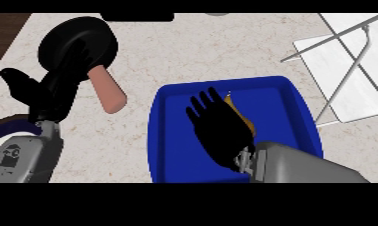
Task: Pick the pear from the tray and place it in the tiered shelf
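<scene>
Steep downward look at a pale speckled counter (184, 50).

Centre and lower right: blue tray (288, 100) with a raised rim, standing flat on the counter. Inside the tray, towards its middle: pear (244, 117), seen only as a narrow yellow-orange strip, the rest hidden beneath the black right hand (218, 132). Right hand spread over the tray floor, fingers (198, 104) straight and fanned apart, pointing towards the far rim, curled round nothing. Pear showing just along the hand's right edge; contact between the two not discernible. Grey right forearm (303, 165) entering from the lower edge, across the tray's near right corner.

Upper right: white shelf (354, 85) with thin grey rods (347, 70) crossing above its flat boards, near the tray's far right corner but apart from it. Nothing yellow on the visible boards.

Upper left: round black pan (77, 45) with a pinkish handle (109, 92) slanting down towards the tray, its end well short of the blue rim.

Far left: left hand (37, 92) at rest beside the pan, fingers extended upward and relaxed, thumb out to the side, holding nothing; black of the fingers merging with the black of the pan. Left forearm (26, 152) below it, at the lower left edge.
</scene>
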You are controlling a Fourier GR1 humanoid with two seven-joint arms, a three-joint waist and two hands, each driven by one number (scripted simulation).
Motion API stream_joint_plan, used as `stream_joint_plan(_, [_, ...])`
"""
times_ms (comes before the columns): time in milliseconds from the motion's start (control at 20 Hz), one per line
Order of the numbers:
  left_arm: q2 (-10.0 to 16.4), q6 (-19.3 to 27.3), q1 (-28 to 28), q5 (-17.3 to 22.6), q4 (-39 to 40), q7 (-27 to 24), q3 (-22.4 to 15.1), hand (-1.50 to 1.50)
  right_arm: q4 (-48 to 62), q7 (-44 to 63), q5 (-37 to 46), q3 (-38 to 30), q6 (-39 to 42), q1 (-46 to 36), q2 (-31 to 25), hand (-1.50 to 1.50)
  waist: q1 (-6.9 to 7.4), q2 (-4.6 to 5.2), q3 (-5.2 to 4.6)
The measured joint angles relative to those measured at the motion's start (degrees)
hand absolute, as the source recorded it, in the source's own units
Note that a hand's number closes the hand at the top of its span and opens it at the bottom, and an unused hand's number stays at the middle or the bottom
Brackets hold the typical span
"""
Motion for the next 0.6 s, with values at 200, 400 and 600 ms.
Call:
stream_joint_plan(200, [-0.36, -0.73, 0.36, -0.33, -0.22, -0.27, 0.75, 0.0, -0.75, -0.13, 4.89, 0.23, 1.75, 2.08, -0.22, -1.5, -0.03, 0.01, 0.01])
stream_joint_plan(400, [-1.02, -0.79, 0.1, -1.54, 0.04, -0.21, 1.01, 0.0, -0.86, -2.41, 9.56, -0.23, 1.79, 4.6, -1.71, -1.5, -0.05, 0.04, 0.01])
stream_joint_plan(600, [-1.54, -1.72, -0.36, -1.63, 1.09, -0.2, 1.99, 0.0, 0.02, -4.35, 13.4, -1.31, 2.53, 6.68, -1.12, -1.5, -0.05, 0.05, 0.01])
